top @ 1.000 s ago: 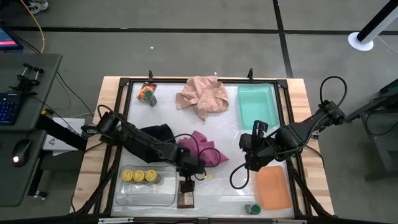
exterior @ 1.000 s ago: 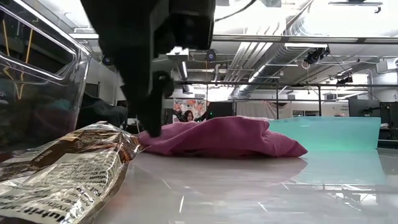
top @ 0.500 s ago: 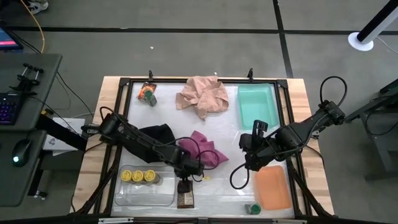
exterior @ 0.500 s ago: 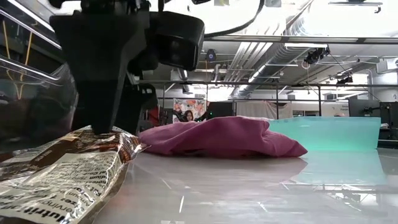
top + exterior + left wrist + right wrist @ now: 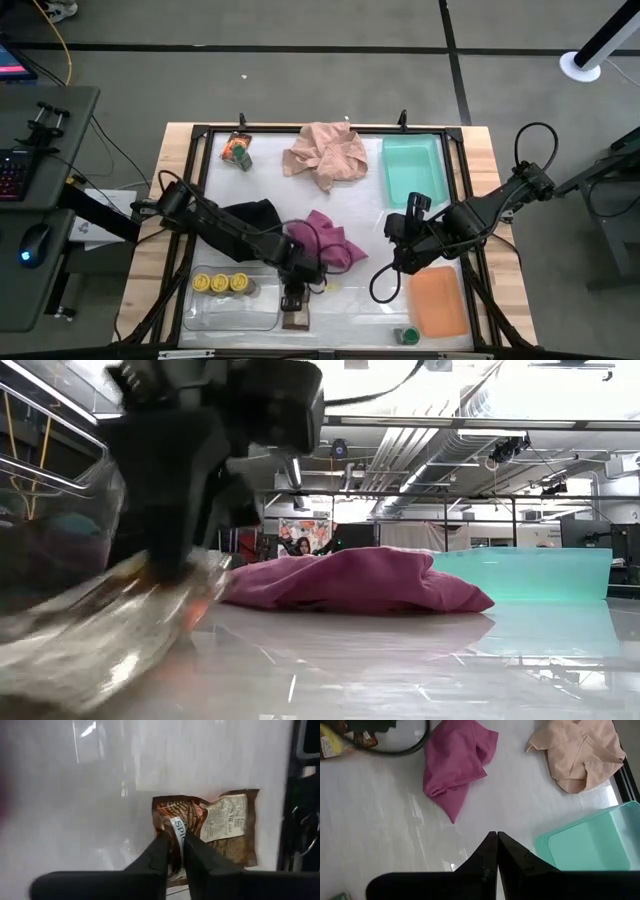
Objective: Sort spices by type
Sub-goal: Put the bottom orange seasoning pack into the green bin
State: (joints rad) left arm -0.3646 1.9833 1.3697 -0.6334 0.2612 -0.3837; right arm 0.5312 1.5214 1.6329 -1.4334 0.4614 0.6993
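The dark brown spice packet (image 5: 295, 319) lies near the table's front edge, just right of the clear tray (image 5: 250, 316). My left gripper (image 5: 293, 300) is shut on it. Three yellow-lidded jars (image 5: 222, 283) stand in the clear tray. A green-lidded jar (image 5: 407, 334) stands at the front right. An orange-red packet (image 5: 237, 149) lies in the far left corner. My right gripper (image 5: 496, 840) hangs shut with nothing in it above the table's right middle, between the teal tray (image 5: 412, 170) and the orange tray (image 5: 440, 300). My left gripper pinches the packet's far end (image 5: 178, 828) between its two fingers, where a white label strip shows. The fingers (image 5: 160, 852) slant steeply down from the far left. The foil is crumpled at the pinch and slopes up to it (image 5: 165, 575); the near end (image 5: 80, 660) is low by the table.
A magenta cloth (image 5: 325, 240) and a black cloth (image 5: 250, 215) lie just beyond the left gripper, under the left arm. A pink cloth (image 5: 325, 155) lies at the far middle. A black frame (image 5: 300, 128) rims the white table top.
My left gripper has come down onto the brown packet's far end and shut on it, rolling a little at the wrist. The packet's far end has crumpled and come up; in the low view the packet is blurred with motion.
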